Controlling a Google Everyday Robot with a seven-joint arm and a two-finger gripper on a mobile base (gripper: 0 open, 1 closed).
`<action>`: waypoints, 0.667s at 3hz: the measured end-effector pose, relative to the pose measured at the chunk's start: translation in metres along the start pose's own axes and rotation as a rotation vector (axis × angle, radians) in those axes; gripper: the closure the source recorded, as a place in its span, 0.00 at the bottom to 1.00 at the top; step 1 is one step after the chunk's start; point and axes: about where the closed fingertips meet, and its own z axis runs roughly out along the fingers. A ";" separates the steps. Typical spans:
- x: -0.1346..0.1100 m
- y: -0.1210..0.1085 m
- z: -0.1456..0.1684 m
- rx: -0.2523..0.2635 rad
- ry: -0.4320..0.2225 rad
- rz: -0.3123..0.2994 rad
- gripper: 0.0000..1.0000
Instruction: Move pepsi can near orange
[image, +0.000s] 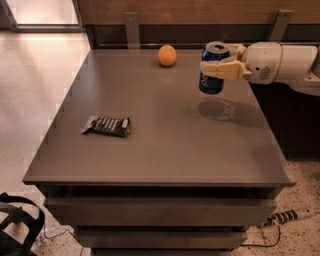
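The cream-coloured, 2-fingered plastic pincer reaches in from the right edge and pinches the dark blue, cylindrical metal pepsi can around its middle. The can is upright and in the air, its soft shadow lying apart below it on the smooth, matt grey-brown tabletop. Carrying it clear of the surface probably avoids dragging or tipping a tall, narrow shape. The silver top with its opening faces up, so a level carry matters if any liquid remains.

The small, round orange, with a dull, even skin, rests near the far edge, near the can and to its left. It could roll if nudged, so set-down should keep clear of it. A flat, dark, crinkled snack wrapper lies well apart, front left.
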 end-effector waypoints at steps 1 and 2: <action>-0.007 -0.052 0.005 0.051 -0.004 -0.003 1.00; -0.003 -0.092 0.014 0.071 -0.032 -0.005 1.00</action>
